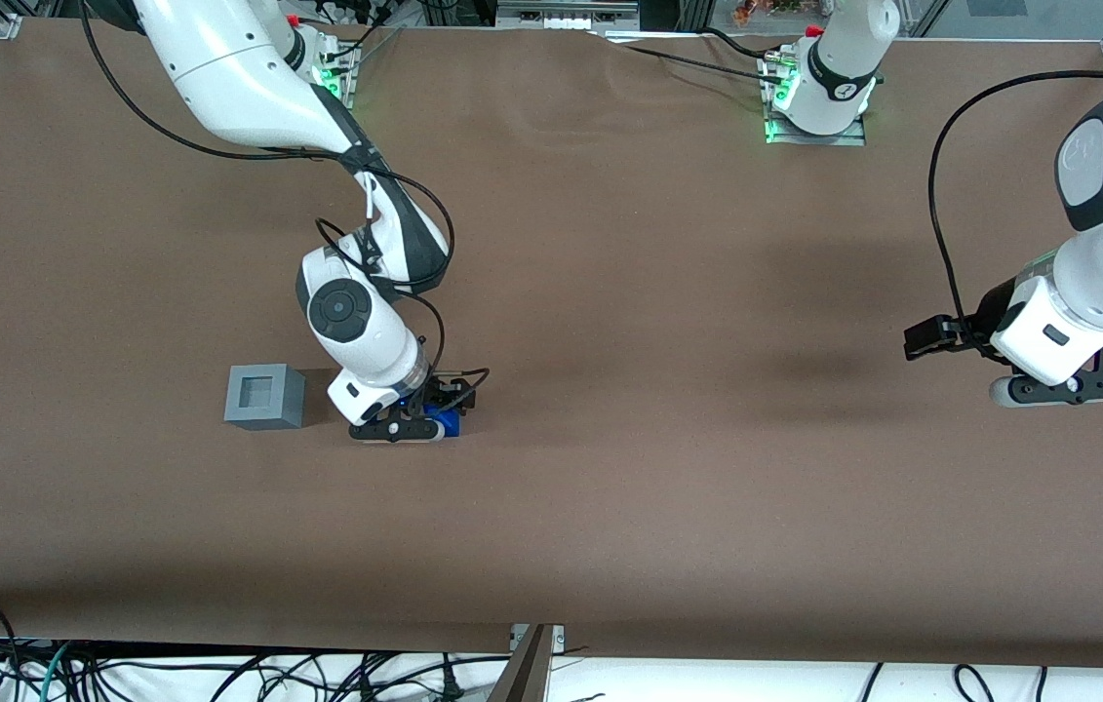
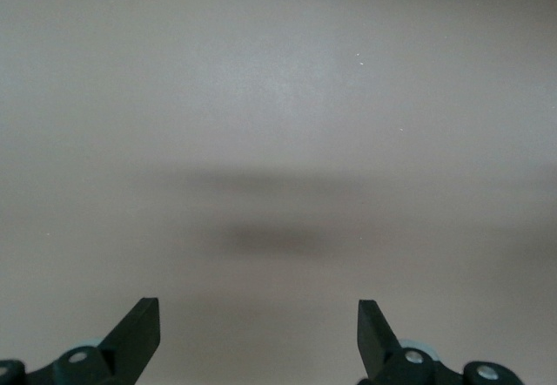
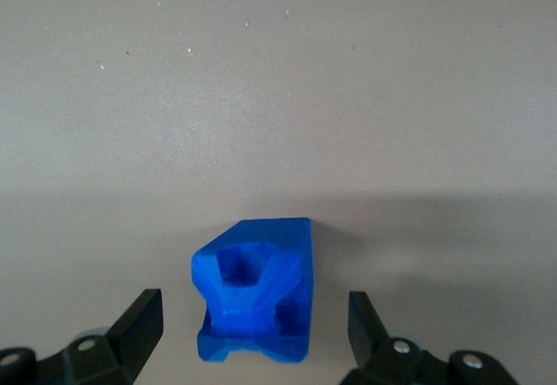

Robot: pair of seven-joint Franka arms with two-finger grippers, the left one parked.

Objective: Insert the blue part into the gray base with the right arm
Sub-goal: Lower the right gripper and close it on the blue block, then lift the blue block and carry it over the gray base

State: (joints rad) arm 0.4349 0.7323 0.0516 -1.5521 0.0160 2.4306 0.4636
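The blue part (image 3: 254,291) lies on the brown table between my right gripper's (image 3: 255,315) open fingers, with a gap on each side. In the front view the gripper (image 1: 402,427) is low over the table and the blue part (image 1: 445,420) peeks out from under it. The gray base (image 1: 264,396) stands on the table beside the gripper, toward the working arm's end, its square recess facing up. The right arm (image 1: 363,327) reaches down from above.
The brown table (image 1: 610,487) stretches wide around the objects. The parked arm (image 1: 1078,322) hovers at its end of the table. Cables hang below the table's near edge (image 1: 219,673).
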